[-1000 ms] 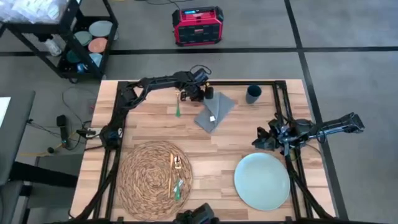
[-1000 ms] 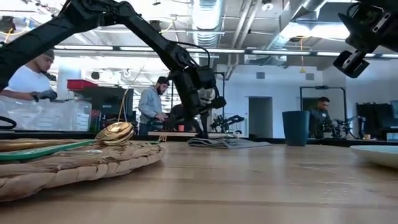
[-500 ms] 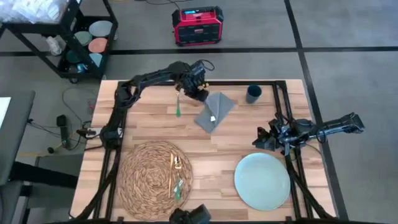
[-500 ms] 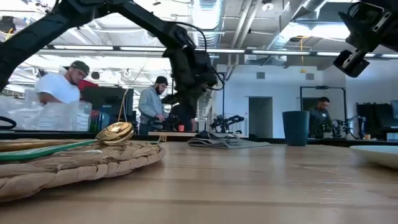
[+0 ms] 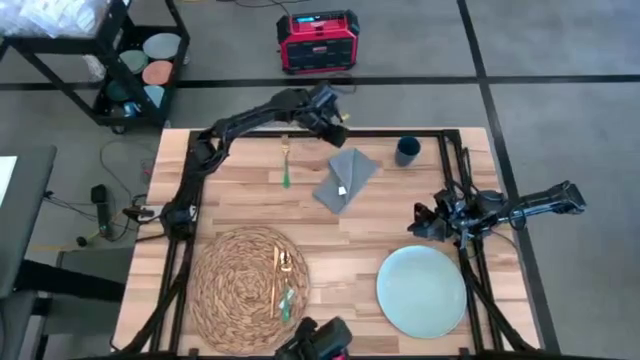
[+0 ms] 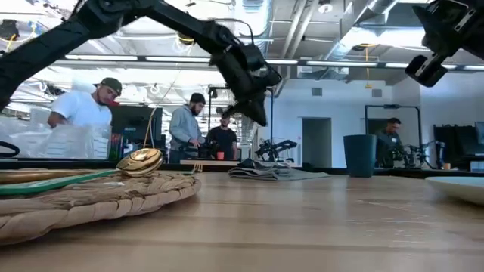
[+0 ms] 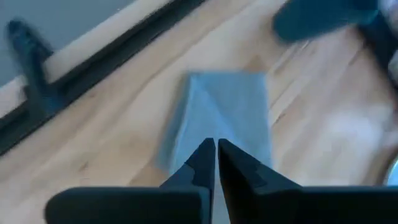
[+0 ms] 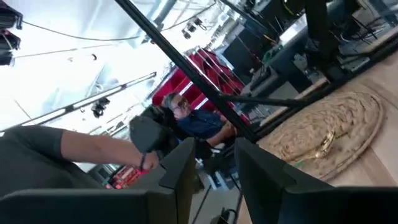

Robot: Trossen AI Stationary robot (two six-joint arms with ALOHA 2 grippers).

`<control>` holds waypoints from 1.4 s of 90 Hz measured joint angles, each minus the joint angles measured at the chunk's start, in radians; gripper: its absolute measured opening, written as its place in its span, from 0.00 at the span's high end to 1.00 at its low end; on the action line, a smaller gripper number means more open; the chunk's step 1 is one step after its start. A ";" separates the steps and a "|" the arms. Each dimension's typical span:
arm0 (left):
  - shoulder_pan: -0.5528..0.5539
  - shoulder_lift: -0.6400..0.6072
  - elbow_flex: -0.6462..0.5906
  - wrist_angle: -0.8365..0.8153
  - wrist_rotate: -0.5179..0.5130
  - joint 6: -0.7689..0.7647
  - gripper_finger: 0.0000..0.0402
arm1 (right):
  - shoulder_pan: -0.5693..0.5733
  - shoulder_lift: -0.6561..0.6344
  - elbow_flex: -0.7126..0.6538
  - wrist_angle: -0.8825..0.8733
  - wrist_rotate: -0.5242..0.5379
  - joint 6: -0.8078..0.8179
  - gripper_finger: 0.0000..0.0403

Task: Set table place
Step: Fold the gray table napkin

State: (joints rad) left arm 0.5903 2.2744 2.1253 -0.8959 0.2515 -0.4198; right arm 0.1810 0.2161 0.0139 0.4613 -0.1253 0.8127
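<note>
Overhead: woven placemat (image 5: 248, 289) front-left on the table (image 5: 230, 205), gold and green cutlery (image 5: 283, 284) lying on it. A green-handled fork (image 5: 285, 164) lies apart by the back edge. Left gripper (image 5: 336, 130) hangs raised above the back rail, fingers pressed together, holding nothing. Grey napkin (image 5: 345, 178) centre-back, teal cup (image 5: 406, 151) beyond, plate (image 5: 421, 290) front-right. Right gripper (image 5: 422, 222) hangs just behind the plate, fingers slightly parted, empty.

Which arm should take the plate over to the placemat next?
Right, probably. The right gripper hovers open just beyond the plate, which lies on the table's right side. The left gripper is raised, shut and empty, at the far edge above the napkin, farther off.
</note>
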 joint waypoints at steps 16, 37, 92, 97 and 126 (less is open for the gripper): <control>-0.022 0.128 0.055 -0.032 0.137 -0.123 0.83 | 0.001 0.002 0.002 -0.002 0.001 0.003 0.74; -0.025 0.206 0.198 -0.288 0.055 -0.081 0.75 | 0.003 0.002 0.007 -0.009 -0.002 0.002 0.74; -0.010 0.246 0.221 -0.324 0.048 -0.155 0.74 | 0.002 0.002 0.007 -0.012 -0.031 0.000 0.74; -0.012 0.250 0.220 -0.309 0.050 -0.175 0.74 | 0.002 0.002 0.007 -0.012 -0.031 -0.002 0.74; -0.011 0.259 0.221 -0.278 0.036 -0.276 0.74 | 0.002 0.002 0.007 -0.011 -0.031 -0.004 0.74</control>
State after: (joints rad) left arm 0.5793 2.5336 2.3459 -1.1735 0.2874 -0.6957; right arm 0.1833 0.2176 0.0212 0.4500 -0.1562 0.8083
